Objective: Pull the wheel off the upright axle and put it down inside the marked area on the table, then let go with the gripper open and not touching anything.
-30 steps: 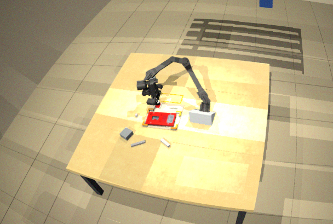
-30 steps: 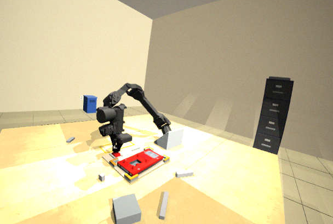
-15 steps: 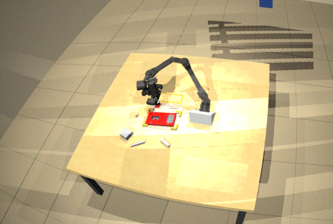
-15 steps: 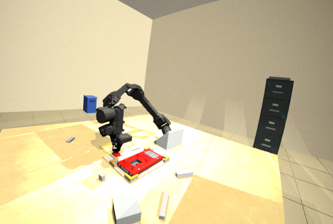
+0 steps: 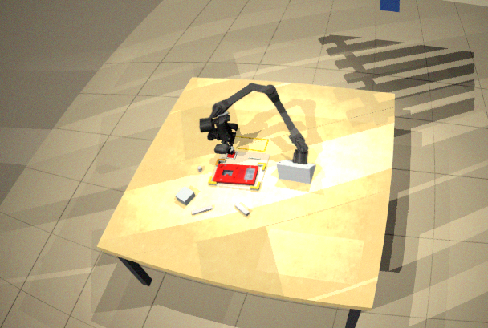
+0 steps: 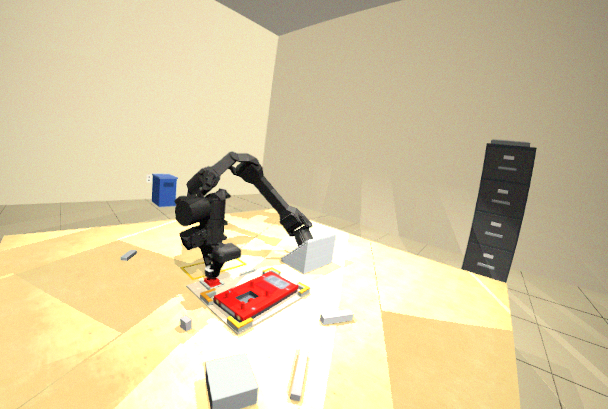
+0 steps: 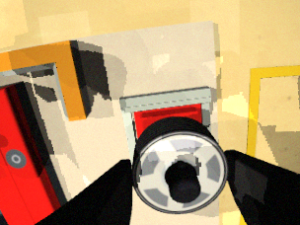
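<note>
The wheel (image 7: 180, 141), with a black tyre and a pale spoked face, is between the fingers of my gripper (image 5: 232, 150) (image 6: 212, 273) (image 7: 178, 164), which is shut on it. The black upright axle (image 7: 184, 187) shows through the wheel's hub, so the wheel is around it. A red block (image 5: 231, 155) (image 6: 213, 283) (image 7: 168, 112) in a grey holder is beneath the wheel. How high the wheel sits on the axle is hard to tell. The marked area, a yellow outline (image 5: 266, 145) (image 6: 185, 273) (image 7: 253, 113), lies to the right in the wrist view.
A red car chassis (image 5: 237, 169) (image 6: 265, 293) (image 7: 15, 183) lies between yellow-orange corner brackets (image 7: 74, 94) on the pale board (image 7: 163, 64). Grey blocks (image 5: 185, 195) (image 6: 230, 378) and bars (image 5: 241, 208) (image 6: 336, 318) lie on the table. The arm's light grey base (image 5: 296, 172) (image 6: 320, 254) stands beside the board.
</note>
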You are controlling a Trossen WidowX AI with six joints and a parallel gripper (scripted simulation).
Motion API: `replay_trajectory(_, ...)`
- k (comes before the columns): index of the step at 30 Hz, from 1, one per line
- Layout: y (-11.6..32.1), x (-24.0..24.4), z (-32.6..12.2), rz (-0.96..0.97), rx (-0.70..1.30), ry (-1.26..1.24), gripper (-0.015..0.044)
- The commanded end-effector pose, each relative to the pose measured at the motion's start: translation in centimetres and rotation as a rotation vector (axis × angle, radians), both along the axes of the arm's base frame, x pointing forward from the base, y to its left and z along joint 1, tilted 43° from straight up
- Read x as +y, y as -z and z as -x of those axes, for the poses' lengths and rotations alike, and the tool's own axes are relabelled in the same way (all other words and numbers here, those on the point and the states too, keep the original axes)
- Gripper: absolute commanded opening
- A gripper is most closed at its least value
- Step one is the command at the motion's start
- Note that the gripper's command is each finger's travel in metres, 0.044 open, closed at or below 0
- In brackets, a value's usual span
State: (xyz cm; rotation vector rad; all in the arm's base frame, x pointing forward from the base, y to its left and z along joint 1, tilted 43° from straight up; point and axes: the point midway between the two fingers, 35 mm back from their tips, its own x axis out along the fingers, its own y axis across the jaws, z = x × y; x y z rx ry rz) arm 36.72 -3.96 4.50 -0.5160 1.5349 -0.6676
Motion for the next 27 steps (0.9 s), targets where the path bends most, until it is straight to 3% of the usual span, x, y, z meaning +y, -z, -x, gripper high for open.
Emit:
replay_trajectory(1,-1.01,1.3,0.04,-0.008,-0.006,-0.024,0.0)
replay_trajectory(27,-1.64,1.88,0.01,-0.007,-0.005,-0.024,0.0)
